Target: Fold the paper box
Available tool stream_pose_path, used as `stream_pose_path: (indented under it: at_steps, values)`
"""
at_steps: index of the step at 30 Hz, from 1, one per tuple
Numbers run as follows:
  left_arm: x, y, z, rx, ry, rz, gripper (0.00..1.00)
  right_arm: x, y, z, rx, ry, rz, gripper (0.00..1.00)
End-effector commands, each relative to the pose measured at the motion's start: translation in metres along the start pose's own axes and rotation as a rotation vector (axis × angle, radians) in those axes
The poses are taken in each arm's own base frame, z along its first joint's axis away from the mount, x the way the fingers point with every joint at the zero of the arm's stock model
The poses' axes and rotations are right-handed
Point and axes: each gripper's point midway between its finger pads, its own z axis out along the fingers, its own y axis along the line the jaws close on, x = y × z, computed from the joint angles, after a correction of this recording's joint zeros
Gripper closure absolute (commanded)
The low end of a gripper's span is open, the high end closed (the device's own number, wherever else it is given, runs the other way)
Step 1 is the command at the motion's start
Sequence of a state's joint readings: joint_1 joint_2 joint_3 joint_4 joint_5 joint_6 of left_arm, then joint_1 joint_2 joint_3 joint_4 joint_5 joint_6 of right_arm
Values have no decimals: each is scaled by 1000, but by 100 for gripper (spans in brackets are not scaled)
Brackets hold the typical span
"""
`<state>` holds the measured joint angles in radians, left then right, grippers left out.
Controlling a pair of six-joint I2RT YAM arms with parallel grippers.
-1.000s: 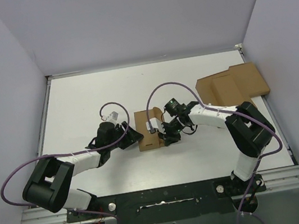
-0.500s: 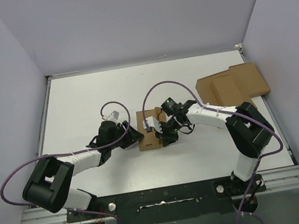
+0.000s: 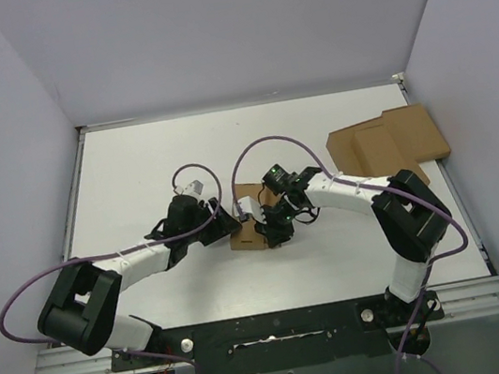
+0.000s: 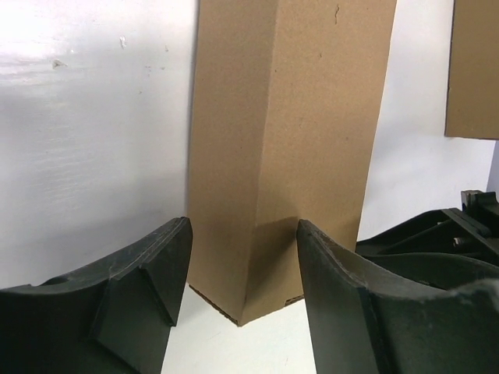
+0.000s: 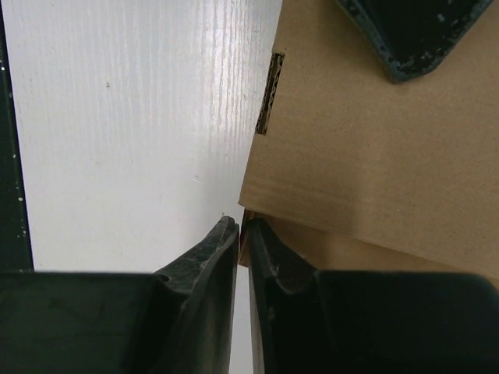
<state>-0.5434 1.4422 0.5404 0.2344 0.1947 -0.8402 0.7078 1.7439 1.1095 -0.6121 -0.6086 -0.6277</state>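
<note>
item: narrow brown corrugated-cardboard paper box (image 3: 247, 233), lying mid white table (image 3: 134, 177) between both arms. left gripper (image 4: 243, 227) half open across its near end, apparently to steady it. right gripper (image 5: 241, 222) all but closed, empty, tips against a flap edge (image 5: 269, 195), likely to press it home.

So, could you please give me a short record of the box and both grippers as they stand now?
paper box: folded into a narrow rectangular tube, between the two grippers
left gripper: jaws astride the box's near end, about half open
right gripper: jaws almost together, tips at the box's edge; pinch unclear
flat cardboard: at the far right of the table
</note>
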Motion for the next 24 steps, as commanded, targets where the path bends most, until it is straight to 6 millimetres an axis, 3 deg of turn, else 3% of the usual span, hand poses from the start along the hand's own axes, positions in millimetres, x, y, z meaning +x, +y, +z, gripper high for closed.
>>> stream_pose_path:
  at_steps: [1, 6, 11, 18, 24]
  values:
    - [-23, -18, -10, 23, -20, 68, 44, -28, -5, -17, 18, -75, -95, 84]
    - [-48, -30, -27, 20, -64, 110, 36, -31, -7, -35, 37, -104, -110, 70]
    - [-58, -37, -46, 31, -105, 135, 35, -34, -7, -50, 32, -152, -102, 67]
    - [-43, -39, -72, 92, -131, 112, 36, -37, -25, -84, 76, -290, -3, 67]
    - [-25, -35, -84, 121, -153, 100, 36, -26, -69, -117, 209, -404, 183, 71]
